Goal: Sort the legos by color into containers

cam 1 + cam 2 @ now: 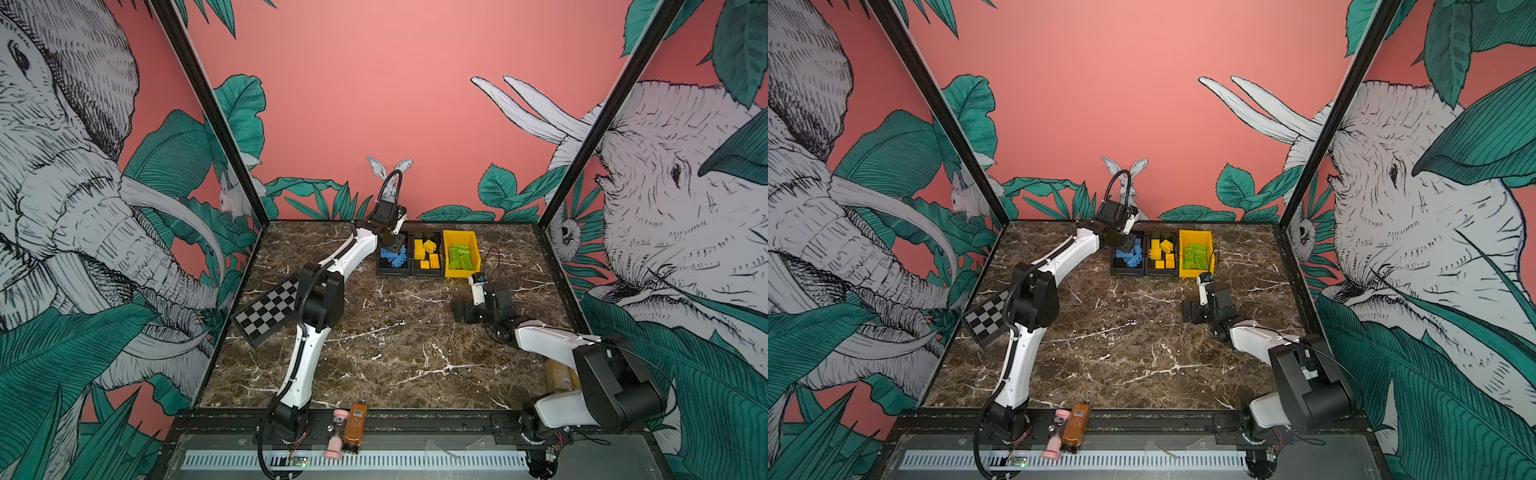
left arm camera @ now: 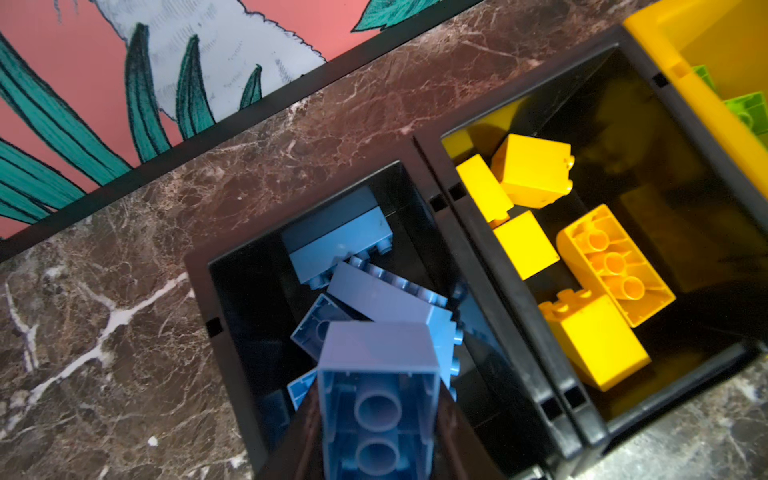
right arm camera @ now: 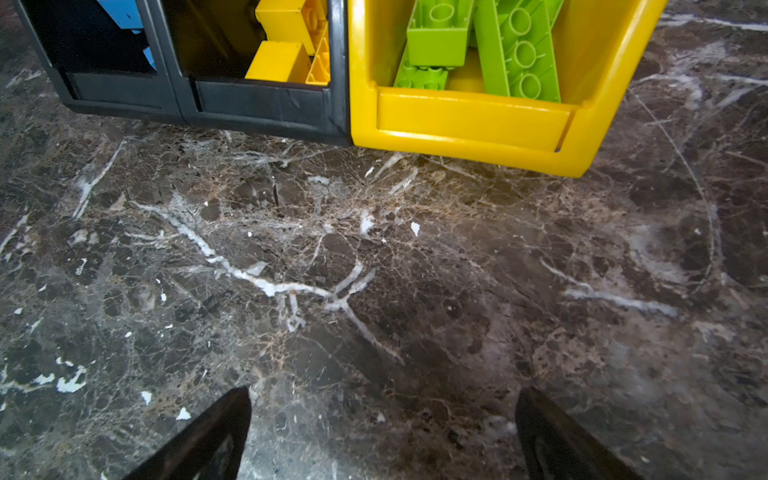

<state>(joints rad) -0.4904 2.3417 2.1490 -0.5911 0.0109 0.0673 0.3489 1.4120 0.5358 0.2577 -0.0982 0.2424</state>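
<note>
Three containers stand side by side at the back of the table. A black bin point(image 1: 390, 272) point(image 2: 199, 291) holds blue legos point(image 2: 345, 245), a second black bin point(image 1: 426, 272) point(image 3: 257, 104) holds yellow legos point(image 2: 536, 170), and a yellow bin point(image 1: 461, 272) point(image 3: 469, 120) holds lime green legos point(image 3: 515, 45). My left gripper point(image 1: 392, 243) point(image 2: 378, 395) hangs over the blue bin, shut on a blue lego point(image 2: 376, 374) whose hollow underside faces the camera. My right gripper point(image 1: 465, 312) point(image 3: 382, 415) is open and empty, low over bare marble in front of the yellow bin.
A checkerboard point(image 1: 266, 309) leans at the table's left edge. A brown bottle point(image 1: 355, 426) and a pink item point(image 1: 337, 432) lie on the front rail. Something yellowish point(image 1: 559, 376) sits behind the right arm at the right edge.
</note>
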